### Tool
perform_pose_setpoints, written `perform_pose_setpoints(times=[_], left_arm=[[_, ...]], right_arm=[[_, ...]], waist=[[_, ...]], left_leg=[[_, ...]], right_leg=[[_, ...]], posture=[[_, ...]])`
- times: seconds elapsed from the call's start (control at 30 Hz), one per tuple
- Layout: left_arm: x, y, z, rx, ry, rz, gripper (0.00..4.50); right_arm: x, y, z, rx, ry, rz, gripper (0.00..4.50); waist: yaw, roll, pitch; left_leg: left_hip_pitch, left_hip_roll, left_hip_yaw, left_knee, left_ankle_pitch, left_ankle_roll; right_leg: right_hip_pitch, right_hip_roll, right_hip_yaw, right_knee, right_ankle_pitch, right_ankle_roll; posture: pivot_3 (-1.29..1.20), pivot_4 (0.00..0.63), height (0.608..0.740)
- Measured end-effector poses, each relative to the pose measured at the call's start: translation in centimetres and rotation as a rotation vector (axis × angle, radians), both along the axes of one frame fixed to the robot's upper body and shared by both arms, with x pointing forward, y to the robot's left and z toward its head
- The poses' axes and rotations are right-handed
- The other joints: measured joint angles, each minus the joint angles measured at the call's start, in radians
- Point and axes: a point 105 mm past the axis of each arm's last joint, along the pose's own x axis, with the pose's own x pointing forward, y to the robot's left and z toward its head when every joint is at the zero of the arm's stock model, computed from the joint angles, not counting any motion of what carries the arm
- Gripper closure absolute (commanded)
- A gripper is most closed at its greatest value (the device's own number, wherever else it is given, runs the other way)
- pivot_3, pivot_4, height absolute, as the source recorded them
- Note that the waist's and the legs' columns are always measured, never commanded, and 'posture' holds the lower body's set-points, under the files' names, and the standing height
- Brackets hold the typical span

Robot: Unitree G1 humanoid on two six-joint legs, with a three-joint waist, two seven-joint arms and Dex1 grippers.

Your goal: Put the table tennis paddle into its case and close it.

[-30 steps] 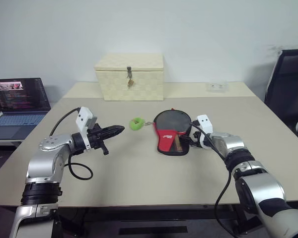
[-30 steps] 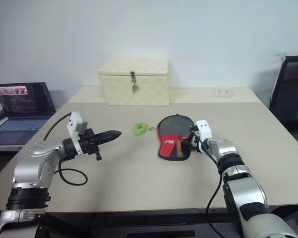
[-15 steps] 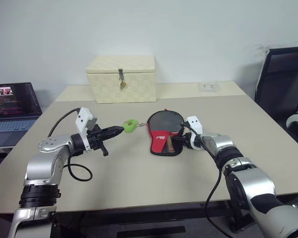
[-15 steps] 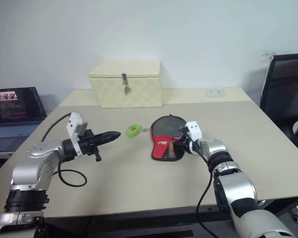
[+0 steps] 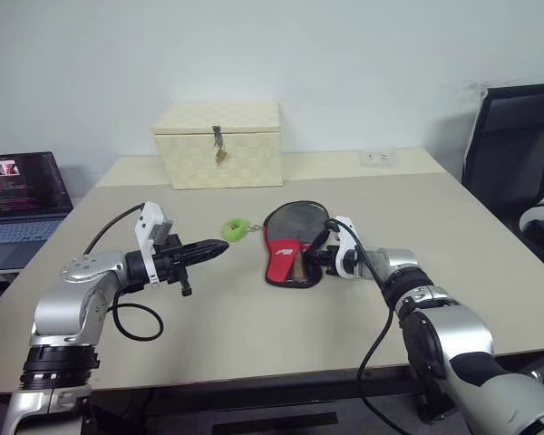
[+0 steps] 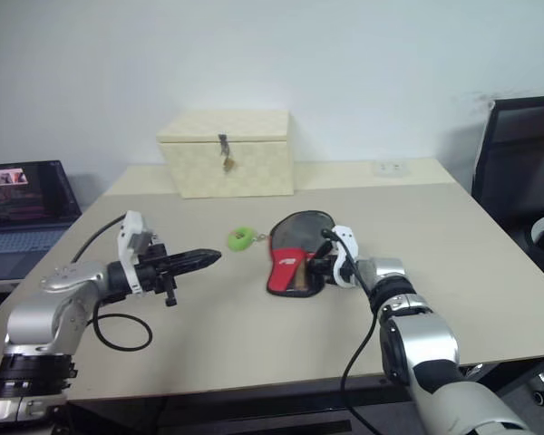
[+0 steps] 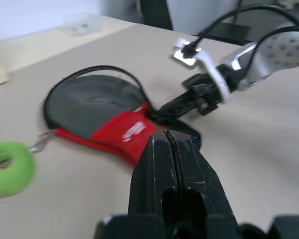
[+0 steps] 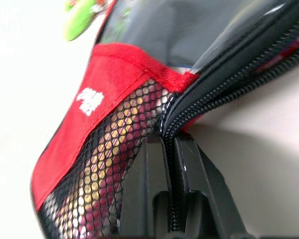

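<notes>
the biggest risk we see is the case (image 5: pixel 288 245) sliding across the table (image 5: pixel 254 326) if the right gripper (image 5: pixel 315 259) pulls along the zip, because nothing pins the soft pouch down; the left gripper (image 5: pixel 219 249) hangs in the air well apart from it, fingers pressed together and holding nothing. the right gripper's fingers (image 8: pixel 154 199) are pinched tight on the zip edge at the case's handle end, where black zipper teeth run between them beside the red mesh pocket (image 8: pixel 107 164). a smaller risk, in our judgement, is the pinch catching only fabric or teeth rather than the slider, so the zip would jam or slip free. the table tennis paddle (image 6: pixel 300 280) lies inside the case, its handle showing through the mesh, near the middle of the table. smaller still, the green ring (image 5: pixel 233 227) clipped to the case's left side could drag along.

by count, largest first: one table, one chair (image 5: pixel 512 154), one cream box (image 5: pixel 218 143), one laptop (image 5: pixel 23 195), one case, one paddle, one green ring, two grippers.
</notes>
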Motion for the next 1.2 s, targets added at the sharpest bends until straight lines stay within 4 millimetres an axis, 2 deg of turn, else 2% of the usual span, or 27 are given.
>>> perform_pose_setpoints(times=[0.1,0.27,0.4,0.53,0.67,0.83,1.2], left_arm=[[-1.3,-0.3,-1.0,0.012,0.049,-0.04,4.5],[-3.3,-1.4,-2.4,0.012,0.119,-0.114,4.5],[-5.4,-2.6,-3.5,0.005,0.173,-0.177,4.5],[-6.6,-3.1,-4.0,0.011,0.201,-0.21,4.5],[-6.8,-2.9,-4.0,0.032,0.207,-0.209,4.5],[-6.8,-2.9,-4.0,0.036,0.206,-0.21,4.5],[-6.8,-3.2,-4.2,0.042,0.21,-0.224,4.5]], right_arm=[[-1.0,1.9,0.2,0.015,0.016,0.077,4.49],[-3.4,3.3,-0.4,0.034,0.043,0.179,4.49],[-6.6,2.7,-0.9,0.026,0.058,0.24,4.49],[-8.6,1.5,-1.1,0.012,0.082,0.244,4.49],[-10.5,0.4,-1.1,0.005,0.113,0.238,4.49],[-12.3,0.4,-1.0,0.023,0.139,0.235,4.49],[-13.1,1.6,-1.6,0.06,0.185,0.179,4.49]], waist=[[-0.004,0.0,0.0],[-0.001,0.0,0.0],[0.01,0.0,0.0],[0.018,0.0,0.0],[0.022,0.0,0.0],[0.022,0.0,0.0],[0.021,0.0,0.0]], left_leg=[[0.0,0.001,-0.001,-0.001,0.0,0.0],[-0.002,0.0,-0.002,-0.002,0.0,0.0],[-0.002,0.0,-0.003,-0.003,0.0,0.0],[-0.001,0.0,-0.003,-0.003,0.0,0.0],[-0.001,-0.001,-0.002,-0.003,0.0,0.0],[-0.001,-0.001,-0.002,-0.004,0.0,0.0],[-0.001,0.0,-0.002,-0.005,0.0,0.0]], right_leg=[[0.0,0.0,0.0,-0.001,-0.001,-0.001],[0.0,-0.001,-0.001,-0.002,-0.001,-0.001],[0.0,-0.002,-0.002,-0.003,-0.002,-0.002],[0.0,-0.002,-0.002,-0.003,-0.002,-0.002],[0.0,-0.002,-0.002,-0.003,-0.002,-0.002],[0.0,-0.002,-0.002,-0.004,-0.002,-0.002],[0.0,-0.001,-0.002,-0.006,-0.002,-0.002]], posture=[[0.0,0.15,0.74],[0.0,0.15,0.74],[0.0,0.15,0.74],[0.0,0.15,0.74],[0.0,0.15,0.74],[0.0,0.15,0.74],[0.0,0.15,0.74]])
